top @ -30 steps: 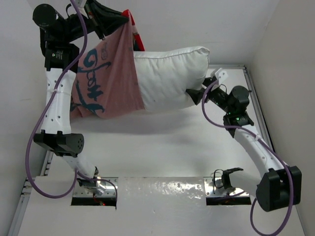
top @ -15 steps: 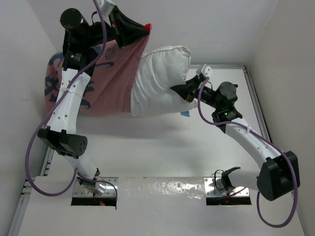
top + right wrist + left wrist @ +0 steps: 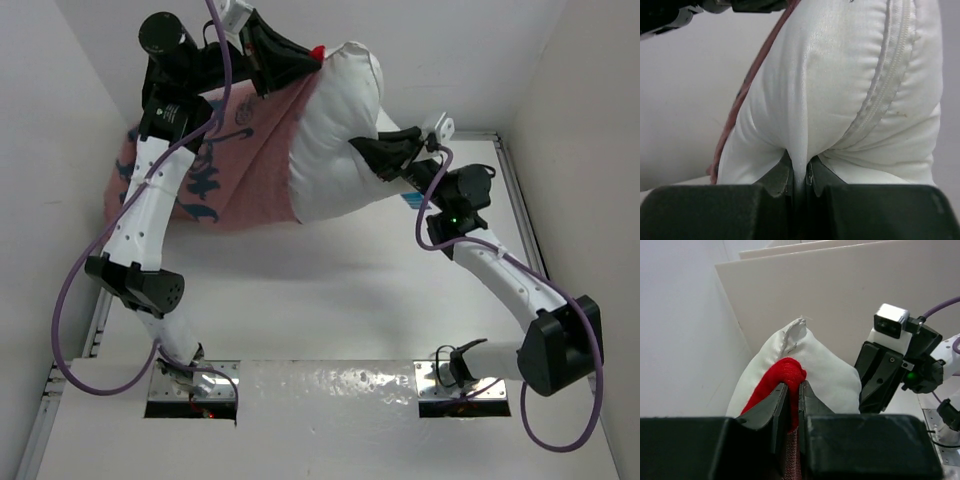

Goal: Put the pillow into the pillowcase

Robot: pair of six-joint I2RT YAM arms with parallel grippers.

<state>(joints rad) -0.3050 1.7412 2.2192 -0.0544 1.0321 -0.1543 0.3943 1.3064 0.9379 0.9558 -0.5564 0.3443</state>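
**Pillow and pillowcase held up between the two arms**

The left fingers (image 3: 779,407) are pressed together on a bunched red hem of the pillowcase (image 3: 225,175), with the cloth squeezed into the narrow slot between them. In the top view that arm reaches high toward the far wall. The pillowcase hangs from the pinch as a broad sheet, its pale pink side with dark lettering facing the camera. The sheet droops to the left and is partly hidden behind the left arm's white link.

The pillow (image 3: 335,140) is just beside it on the right, clear of the desk (image 3: 330,300). It is tilted steeply, with one corner up near the pinched hem and the bulk slanting down. The pink cloth overlaps its left edge, but how far the pillow sits inside the sack cannot be told. In the left wrist view the red hem touches the pillow's upper corner.

The right fingers (image 3: 781,176) pinch a thin fold of the pillow's white cover, pulled tight into the gap between them. A zip seam (image 3: 885,65) curves down the pillow to the right of that fold. The reddish pink edge of the pillowcase runs along the pillow's left side. From above, the right arm reaches from the near right up to the pillow's right flank. A small blue tag (image 3: 409,200) shows at the pillow's lower right edge.
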